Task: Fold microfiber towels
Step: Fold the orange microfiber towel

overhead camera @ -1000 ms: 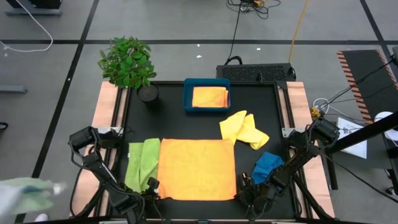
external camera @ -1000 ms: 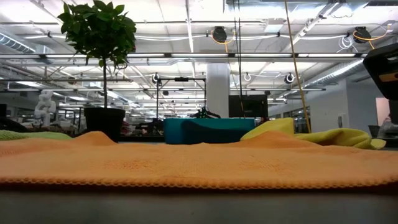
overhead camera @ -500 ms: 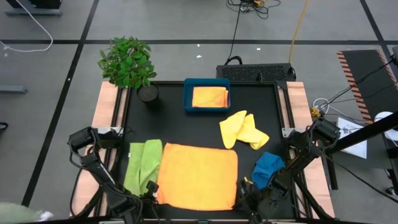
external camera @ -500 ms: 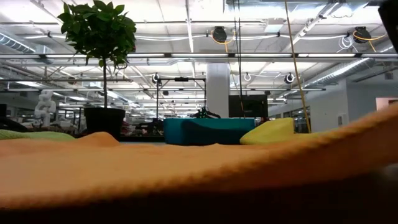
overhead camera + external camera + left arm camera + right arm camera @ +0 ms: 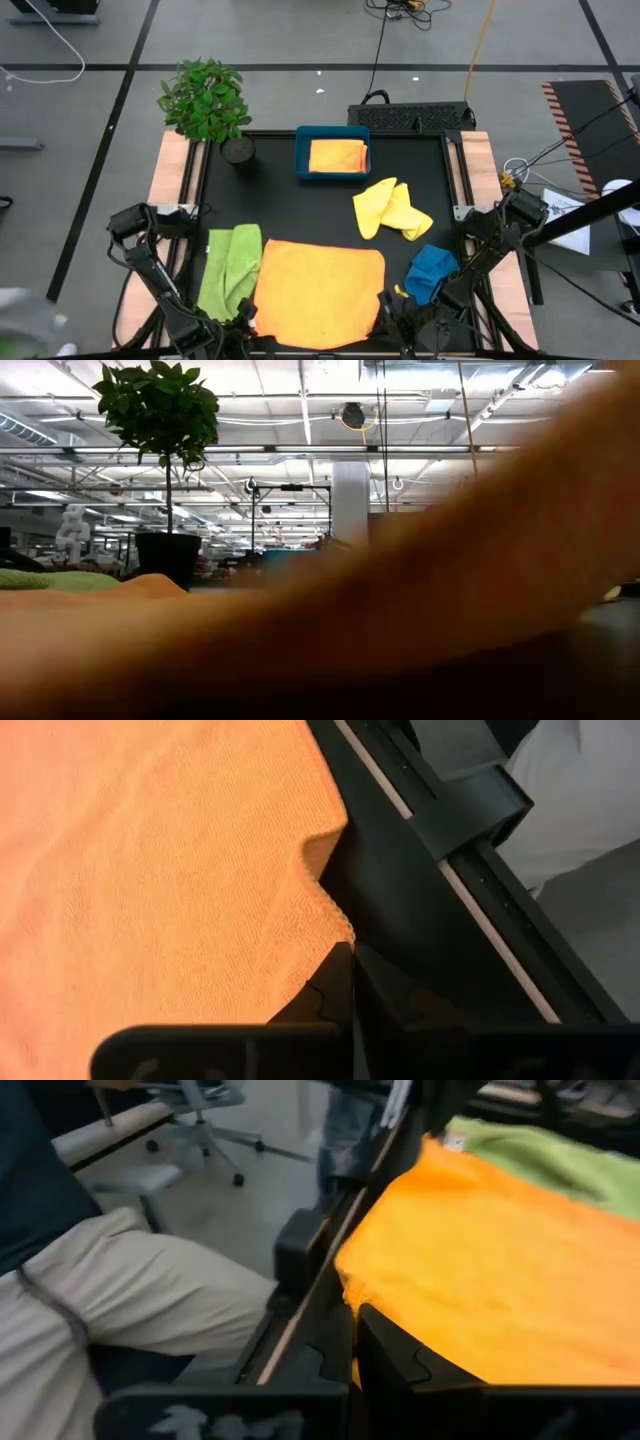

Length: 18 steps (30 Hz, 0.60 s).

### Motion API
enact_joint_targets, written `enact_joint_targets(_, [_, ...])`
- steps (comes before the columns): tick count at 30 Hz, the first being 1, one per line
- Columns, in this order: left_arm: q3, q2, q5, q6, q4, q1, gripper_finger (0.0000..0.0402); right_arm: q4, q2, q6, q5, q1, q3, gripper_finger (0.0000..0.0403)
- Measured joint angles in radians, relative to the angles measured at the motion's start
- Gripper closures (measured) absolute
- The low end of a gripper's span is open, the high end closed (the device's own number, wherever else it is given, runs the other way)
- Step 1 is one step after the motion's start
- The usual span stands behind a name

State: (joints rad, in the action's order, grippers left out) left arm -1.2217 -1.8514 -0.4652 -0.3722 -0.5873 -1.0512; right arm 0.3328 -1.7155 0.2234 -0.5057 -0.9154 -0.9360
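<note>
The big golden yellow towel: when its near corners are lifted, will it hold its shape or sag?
Probably sag: the golden yellow towel already bows and ripples between the left gripper and right gripper, both shut on its corners. It looks light, thin cloth. Its nap likely drags on the table rather than sliding.

A potted plant [image 5: 207,103] at the table's far-left corner — teal tray [image 5: 332,134] beside it.

table [image 5: 420,165] | towels: golden [image 5: 318,292], green [image 5: 229,270], blue [image 5: 430,270], yellow [image 5: 390,210] | tray [image 5: 301,155] | plant [image 5: 207,102]
</note>
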Motion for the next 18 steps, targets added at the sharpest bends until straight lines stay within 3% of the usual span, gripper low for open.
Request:
enact_joint_targets(3, [0.007,0.02,-0.018,0.044,-0.025,-0.017,0.0397,-0.039,0.027,-0.005,-0.081,-0.003,0.0,0.0403])
enact_joint_targets(9, [0.119,0.174,-0.158,-0.002,0.016,-0.065,0.0398,-0.151,0.073,0.001,-0.245,-0.002,0.0,0.0403])
enact_joint_targets(12, [0.207,0.257,-0.218,-0.055,0.045,-0.078,0.0399,-0.198,0.078,0.029,-0.259,0.008,0.0,0.0403])
enact_joint_targets(18, [0.406,0.354,-0.214,-0.072,0.277,-0.044,0.0398,-0.301,0.077,0.169,-0.255,0.018,0.0,0.0403])
